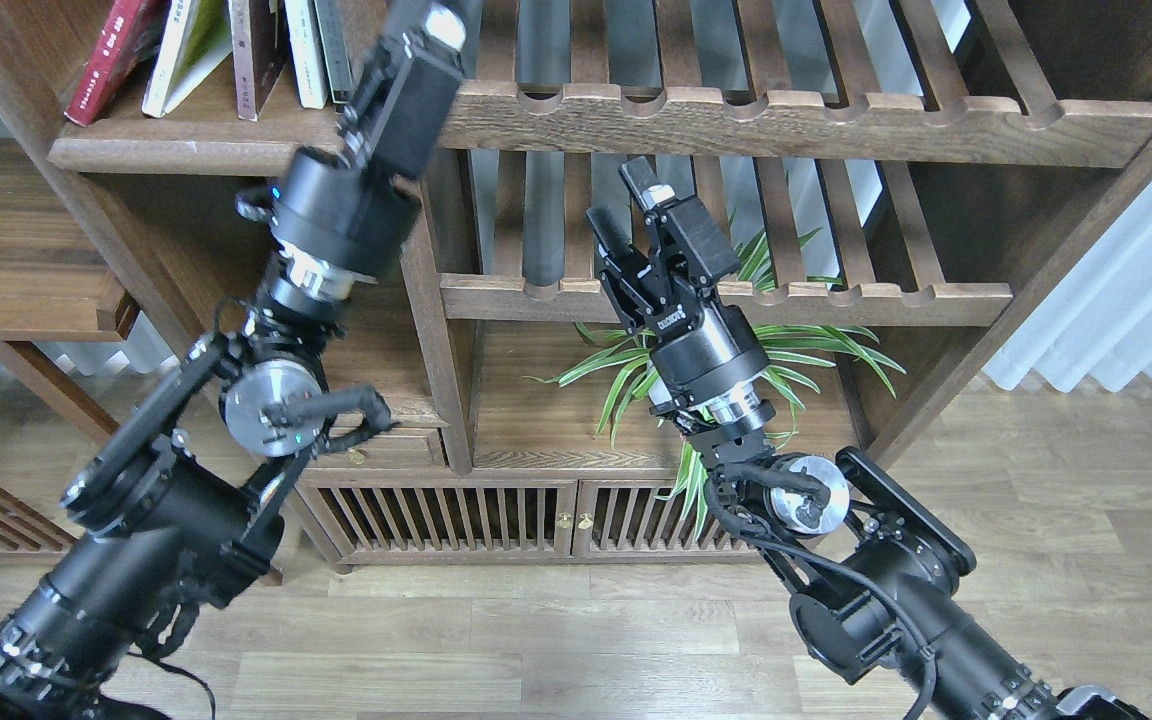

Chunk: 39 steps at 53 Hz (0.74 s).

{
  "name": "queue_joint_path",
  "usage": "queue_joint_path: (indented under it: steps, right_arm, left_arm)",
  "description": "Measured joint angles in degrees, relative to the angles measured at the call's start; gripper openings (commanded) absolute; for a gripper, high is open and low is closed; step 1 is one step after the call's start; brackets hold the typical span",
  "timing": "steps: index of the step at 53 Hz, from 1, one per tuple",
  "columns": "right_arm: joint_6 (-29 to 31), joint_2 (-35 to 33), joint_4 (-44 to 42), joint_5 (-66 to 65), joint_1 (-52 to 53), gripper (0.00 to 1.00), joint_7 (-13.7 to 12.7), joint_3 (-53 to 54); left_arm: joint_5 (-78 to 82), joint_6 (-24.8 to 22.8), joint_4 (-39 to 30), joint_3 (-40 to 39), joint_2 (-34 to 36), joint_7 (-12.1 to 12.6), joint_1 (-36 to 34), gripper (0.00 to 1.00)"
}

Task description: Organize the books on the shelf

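The books (206,55) stand on the shelf (196,140), up in the top left corner of my view. The red book (111,60) is on the far left and leans a lot to the right. Next to it, the yellow-green book (186,55) leans too. Then comes the dark maroon book (256,60), which stands almost straight. Right of it are two slim books (321,50), one white and one dark. I can only see the bottom parts of the books, because the tops are cut off.

My left jaws (426,60) are up by the right end of that row, just beside the slim books. That part is blurry and partly out of view, so I cannot tell if the jaws are apart or together, or if they touch a book.

My right jaws (636,215) are well away from the books, in front of the slatted racks (796,120). They are apart and hold nothing. A green plant (626,365) sits behind my right arm, lower down.

I think the job is mostly done. All five books are on the shelf already. What is left, I guess, is to push the leaning ones up straight so the row is neat. The red one may slip flat if nothing holds it.
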Motion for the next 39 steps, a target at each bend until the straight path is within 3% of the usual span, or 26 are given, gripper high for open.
queue_joint_path:
  steps: [22,39]
  right_arm:
    - [0.0,-0.1,1.2,0.0,-0.5,0.75,0.0,-0.1]
    - [0.0,-0.1,1.3,0.0,-0.8,0.72,0.1,0.0]
  left_arm:
    - [0.2,-1.3,0.0,0.6,0.0,0.8,7.0,1.00]
    - [0.3,-1.3,0.0,0.8,0.0,1.0,7.8,1.00]
